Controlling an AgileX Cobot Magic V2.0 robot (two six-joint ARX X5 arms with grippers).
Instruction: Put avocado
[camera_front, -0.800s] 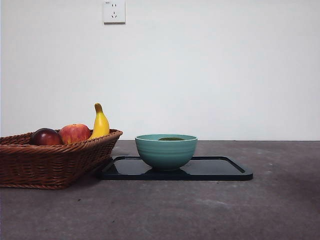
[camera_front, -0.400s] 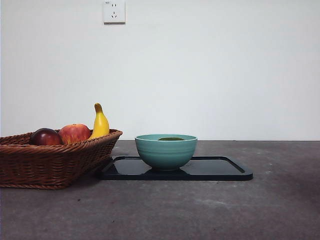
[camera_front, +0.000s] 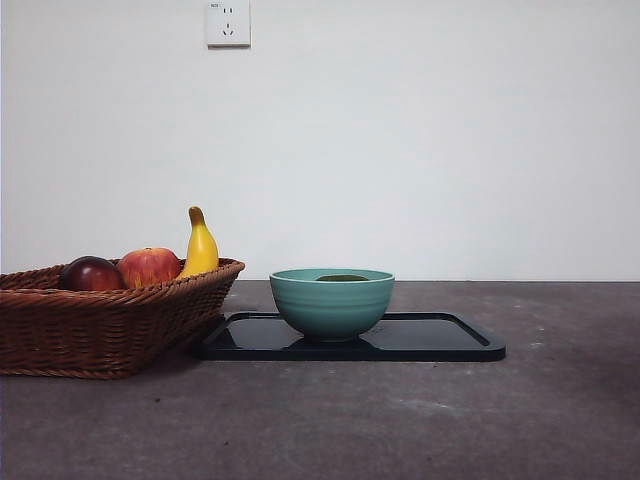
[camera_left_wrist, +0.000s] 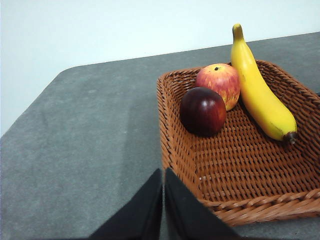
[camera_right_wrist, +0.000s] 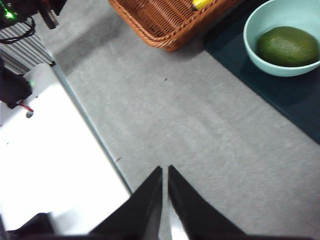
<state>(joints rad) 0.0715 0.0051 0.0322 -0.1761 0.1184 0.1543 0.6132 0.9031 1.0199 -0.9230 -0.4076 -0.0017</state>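
The dark green avocado (camera_right_wrist: 287, 46) lies inside the teal bowl (camera_right_wrist: 255, 25), which stands on a dark tray (camera_right_wrist: 280, 95). In the front view only the avocado's top (camera_front: 343, 278) shows above the bowl's rim (camera_front: 332, 300). My right gripper (camera_right_wrist: 164, 172) is shut and empty, held over bare table well away from the bowl. My left gripper (camera_left_wrist: 163, 175) is shut and empty, held by the near corner of the wicker basket (camera_left_wrist: 185, 165). Neither arm shows in the front view.
The wicker basket (camera_front: 100, 325) stands left of the tray (camera_front: 440, 340) and holds a banana (camera_left_wrist: 260, 95), a red-yellow apple (camera_left_wrist: 220, 82) and a dark red-purple fruit (camera_left_wrist: 202, 111). The right wrist view shows the table's edge and a white surface (camera_right_wrist: 55, 160) beyond it.
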